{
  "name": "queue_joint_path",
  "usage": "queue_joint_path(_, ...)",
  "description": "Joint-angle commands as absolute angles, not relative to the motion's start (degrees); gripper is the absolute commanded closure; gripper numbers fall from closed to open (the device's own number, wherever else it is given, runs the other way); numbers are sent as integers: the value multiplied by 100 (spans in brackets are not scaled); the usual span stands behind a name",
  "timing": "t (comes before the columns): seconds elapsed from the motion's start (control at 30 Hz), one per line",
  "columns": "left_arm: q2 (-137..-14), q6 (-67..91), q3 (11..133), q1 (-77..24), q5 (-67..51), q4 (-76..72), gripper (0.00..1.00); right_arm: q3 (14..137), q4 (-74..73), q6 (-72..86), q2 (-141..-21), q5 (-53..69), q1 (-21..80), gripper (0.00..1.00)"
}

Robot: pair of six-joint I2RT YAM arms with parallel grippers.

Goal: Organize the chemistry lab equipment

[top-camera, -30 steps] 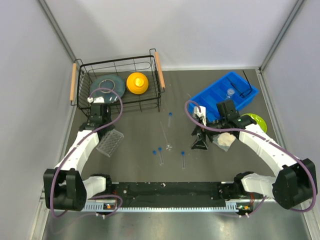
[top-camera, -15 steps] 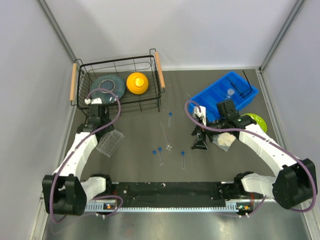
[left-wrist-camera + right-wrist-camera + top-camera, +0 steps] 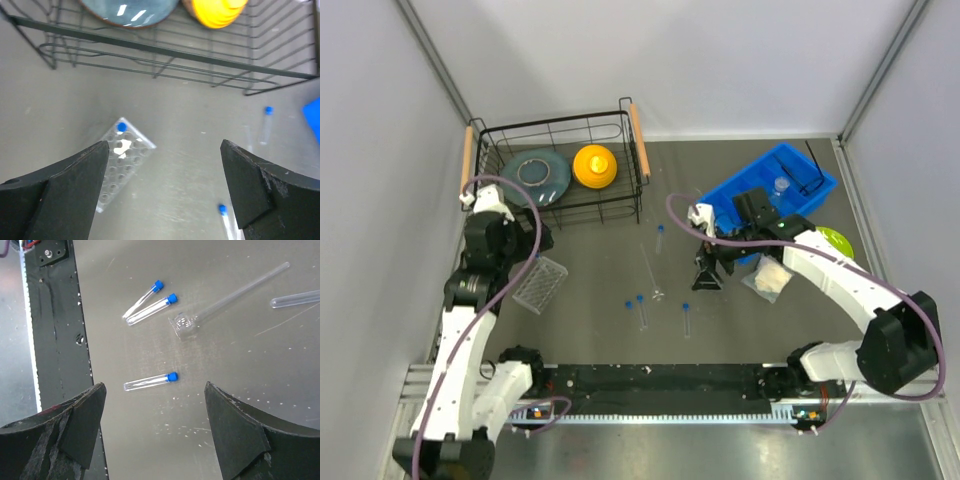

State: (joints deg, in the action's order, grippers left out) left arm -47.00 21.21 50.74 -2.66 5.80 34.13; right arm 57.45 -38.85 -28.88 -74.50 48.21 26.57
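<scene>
A clear grid rack (image 3: 540, 283) (image 3: 122, 162) lies left of centre, with one blue-capped test tube (image 3: 121, 127) standing in its far corner. My left gripper (image 3: 525, 248) (image 3: 164, 146) hovers open above and beside the rack, holding nothing. Four capped tubes (image 3: 640, 310) (image 3: 686, 318) (image 3: 660, 237) and a thin glass rod (image 3: 650, 268) lie mid-table. My right gripper (image 3: 705, 275) (image 3: 155, 386) hangs open over one tube (image 3: 150, 381); three more (image 3: 150, 304) and the rod (image 3: 230, 295) lie beyond. A black wire stand (image 3: 805, 168) and a small vial (image 3: 781, 185) sit in the blue tray (image 3: 740, 195).
A black wire basket (image 3: 635, 180) (image 3: 165, 50) at the back left holds a grey plate (image 3: 540, 170) and a yellow dome (image 3: 594, 165). A lime-green plate (image 3: 838, 240) lies right of the tray and a crumpled white piece (image 3: 770, 278) in front of it. Walls close in both sides.
My left gripper has opened and its arm has pulled back up, away from the rack. My right gripper has shifted left, toward the loose tubes.
</scene>
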Motion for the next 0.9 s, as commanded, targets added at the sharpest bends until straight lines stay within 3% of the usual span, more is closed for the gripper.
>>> queue_joint_path(0.0,-3931,2697,4906,-237,-690,3226,1,5986,-3736,-2277,-7672,3895,3312,20)
queue_joint_path(0.23,-3279,3304,4044,-246,-2598,2400,5,5924,-3050,-1267,-8024,2549,3981,20)
queue_joint_path(0.5,-3278,3463,3578,-246,-3243,2268,8,6020,-2909,-1028,-8393,2049,3981,20)
queue_joint_path(0.67,-3243,3436,3463,-246,-3296,2259,8,6722,-3373,-2529,-8464,2285,3894,19)
queue_joint_path(0.87,-3182,3139,3603,-246,-3077,2618,8,7225,-3674,-2637,-8797,3190,4085,20)
